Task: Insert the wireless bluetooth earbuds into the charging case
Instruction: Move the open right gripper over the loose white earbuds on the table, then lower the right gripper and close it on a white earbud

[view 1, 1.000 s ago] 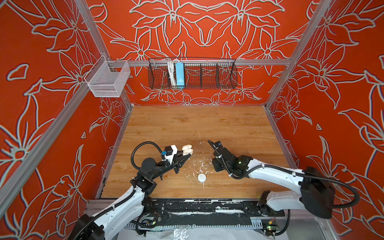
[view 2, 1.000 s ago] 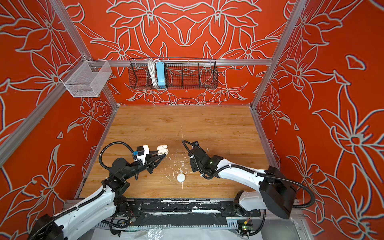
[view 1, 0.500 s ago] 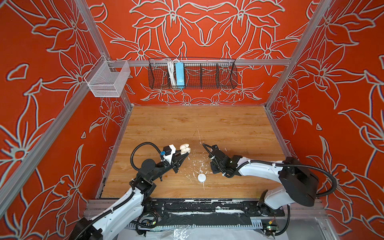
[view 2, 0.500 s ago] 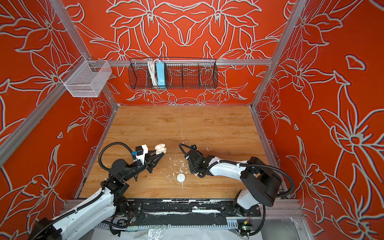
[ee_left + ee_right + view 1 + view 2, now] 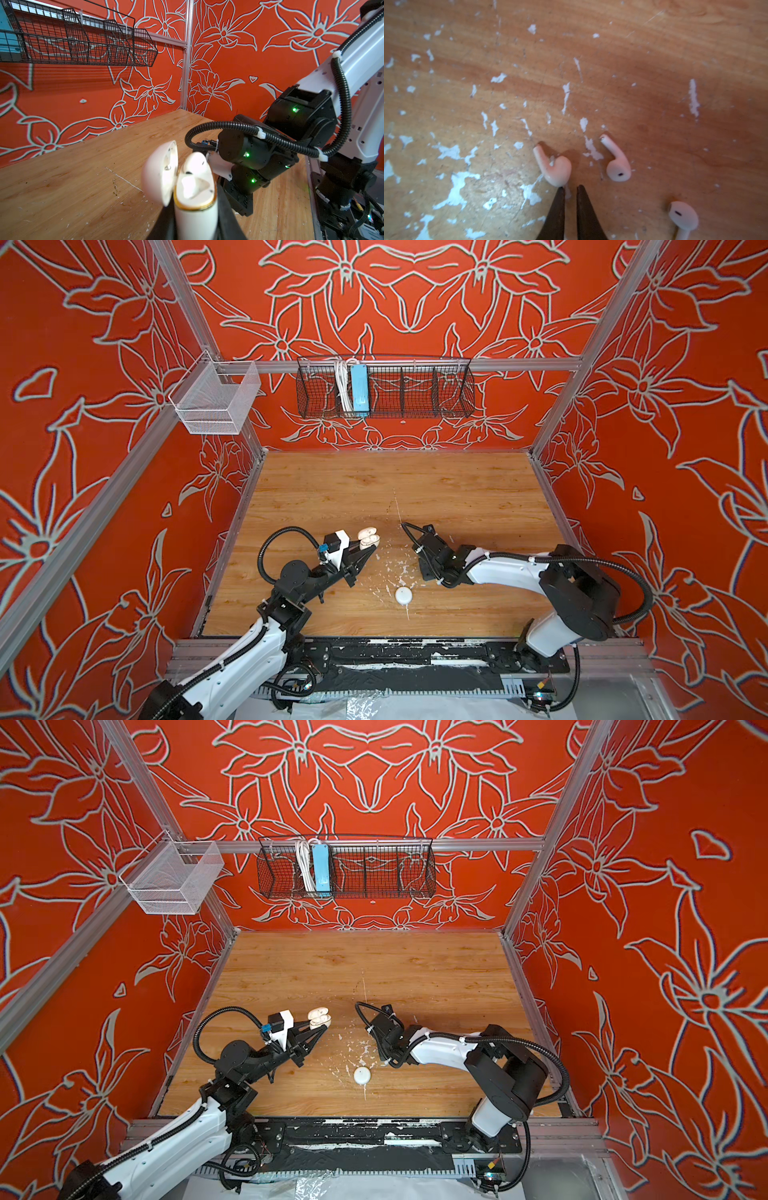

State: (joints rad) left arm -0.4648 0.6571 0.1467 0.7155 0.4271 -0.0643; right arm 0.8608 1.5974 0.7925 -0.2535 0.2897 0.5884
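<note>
A round white puck lies on the wooden table in both top views [image 5: 362, 1075]. My left gripper [image 5: 371, 550] is shut on a cream case [image 5: 195, 199] with a gold rim. It holds that case off the table with the lid [image 5: 160, 172] swung open and something white inside. Three white earbuds lie on the table in the right wrist view: one [image 5: 557, 169] touching a fingertip, one [image 5: 618, 166] beside it, and one [image 5: 683, 216] farther off. My right gripper [image 5: 570, 187] points down with its jaws almost together and nothing between them.
White paint flecks [image 5: 390, 568] are scattered over the table between the two arms. A black wire basket [image 5: 384, 385] holding a blue box hangs on the back wall. A white mesh basket [image 5: 216, 400] hangs on the left wall. The black front rail [image 5: 374, 655] borders the table.
The right arm swung in toward the middle, dropped its gripper to the table and narrowed its jaws. The left arm kept the cream case where it was.
</note>
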